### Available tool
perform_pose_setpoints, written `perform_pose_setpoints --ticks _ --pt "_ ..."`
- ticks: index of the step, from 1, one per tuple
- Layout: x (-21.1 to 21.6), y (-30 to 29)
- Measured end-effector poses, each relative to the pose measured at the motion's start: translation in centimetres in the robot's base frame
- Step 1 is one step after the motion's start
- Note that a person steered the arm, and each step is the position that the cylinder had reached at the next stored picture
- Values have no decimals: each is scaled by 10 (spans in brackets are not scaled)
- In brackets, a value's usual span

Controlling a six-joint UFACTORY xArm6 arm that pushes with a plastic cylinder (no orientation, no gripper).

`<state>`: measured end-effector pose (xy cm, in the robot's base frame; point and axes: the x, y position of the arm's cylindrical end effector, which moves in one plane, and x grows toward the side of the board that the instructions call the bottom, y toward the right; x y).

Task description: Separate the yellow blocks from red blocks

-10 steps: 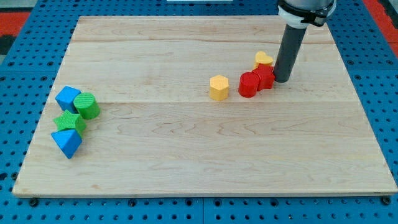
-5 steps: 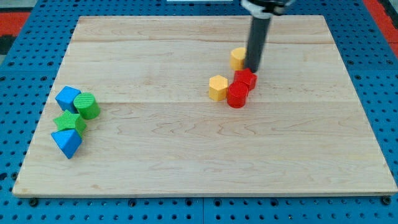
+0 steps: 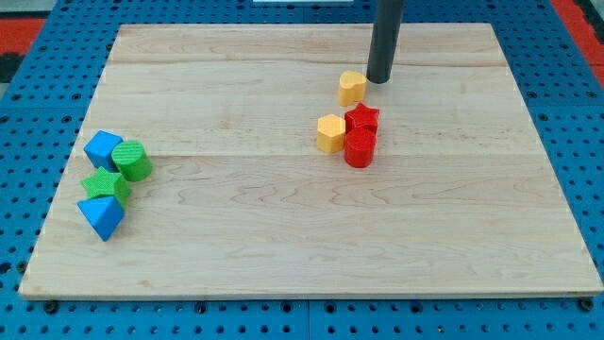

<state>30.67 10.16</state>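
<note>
A pale wooden board (image 3: 283, 236) lies largely bare. My tip (image 3: 379, 81) grasps nothing, just right of the yellow heart block (image 3: 352, 87). Below it, well clear of edges, the yellow hexagonal block (image 3: 330, 133) seemingly touches the red star block (image 3: 361, 119) and red cylinder block (image 3: 360, 150).

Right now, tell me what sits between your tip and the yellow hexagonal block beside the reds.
The yellow heart block sits just below-left of my tip, roughly on the line to the yellow hexagonal block. The red star block flanks that line on the view's right.
</note>
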Motion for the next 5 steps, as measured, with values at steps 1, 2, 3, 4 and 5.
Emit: perform_pose_setpoints --ticks 1,2,3,4,5 --pt "-5 0" --pt "-7 -16" --pt "44 -38" --pt "94 -78" --pt "79 -80"
